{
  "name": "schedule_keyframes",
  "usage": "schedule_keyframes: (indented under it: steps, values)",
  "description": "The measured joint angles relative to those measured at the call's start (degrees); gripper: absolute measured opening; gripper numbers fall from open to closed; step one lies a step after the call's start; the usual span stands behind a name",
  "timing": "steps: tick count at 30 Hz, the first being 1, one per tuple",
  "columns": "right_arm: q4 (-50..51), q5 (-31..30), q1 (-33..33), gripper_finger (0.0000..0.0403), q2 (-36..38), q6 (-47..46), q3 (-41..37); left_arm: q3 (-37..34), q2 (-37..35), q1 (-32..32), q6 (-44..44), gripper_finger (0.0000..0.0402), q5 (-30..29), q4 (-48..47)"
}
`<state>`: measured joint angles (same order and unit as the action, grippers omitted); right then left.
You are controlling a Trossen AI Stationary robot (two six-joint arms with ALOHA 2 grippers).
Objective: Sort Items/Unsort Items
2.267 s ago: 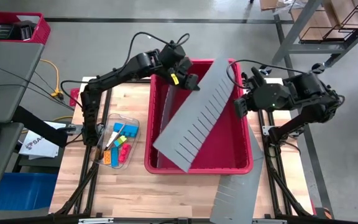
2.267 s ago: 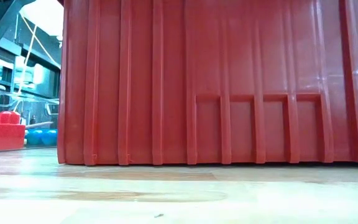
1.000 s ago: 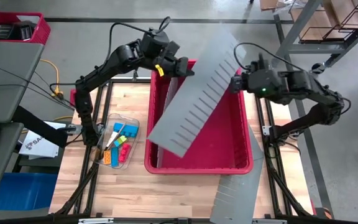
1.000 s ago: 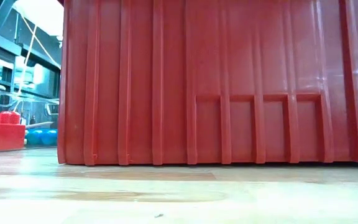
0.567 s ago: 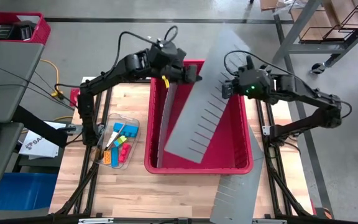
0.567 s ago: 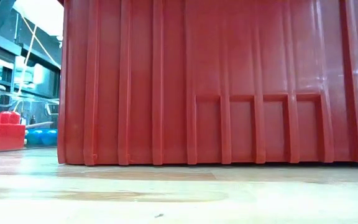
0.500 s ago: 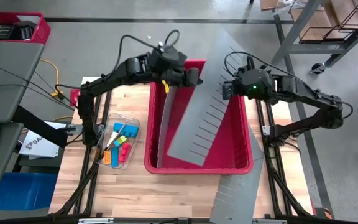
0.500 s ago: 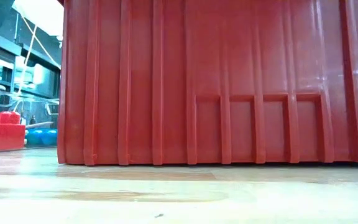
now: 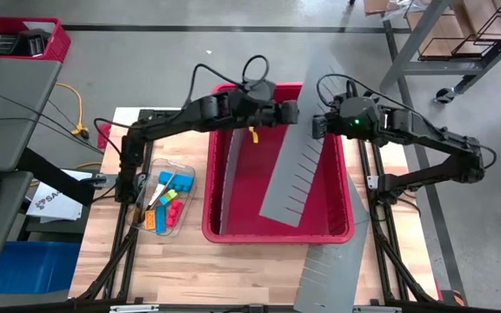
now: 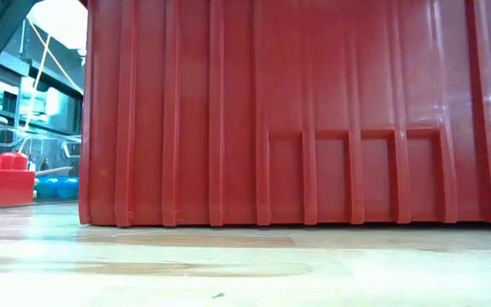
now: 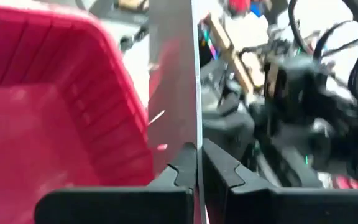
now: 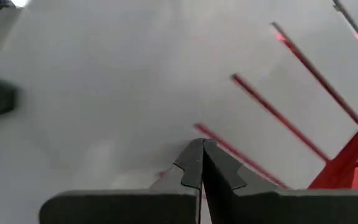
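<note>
The left gripper (image 9: 290,112) and the right gripper (image 9: 317,124) each pinched one side of the grey slotted sheet (image 9: 298,148) tight, with the sheet between them. It slanted down into the big red bin (image 9: 233,233) below. Far off beside the left arm lay the colourful items (image 9: 163,206) in a clear tray (image 9: 183,168).

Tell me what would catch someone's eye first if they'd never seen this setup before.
Probably the long grey slotted panel held tilted over the big red bin at the table's middle, pinched between the left tool and the right tool, both shut on its upper end. Next, the small clear tray of colourful blocks to the bin's left, and a second grey panel lying flat at the table's front right.
</note>
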<state>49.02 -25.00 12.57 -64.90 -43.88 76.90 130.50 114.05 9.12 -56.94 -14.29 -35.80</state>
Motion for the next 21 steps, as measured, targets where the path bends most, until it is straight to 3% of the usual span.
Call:
schedule_keyframes:
  steps: [6,21]
  values:
    - [-0.33,3.87,3.04,0.0,-0.23,-0.71,0.02,0.0,1.61,-1.57,-0.75,0.0,-8.08,2.93]
    - [-4.62,14.96,10.2,0.0,-3.2,2.7,0.17,-0.07,1.68,-5.73,1.26,0.0001,-14.04,6.89]
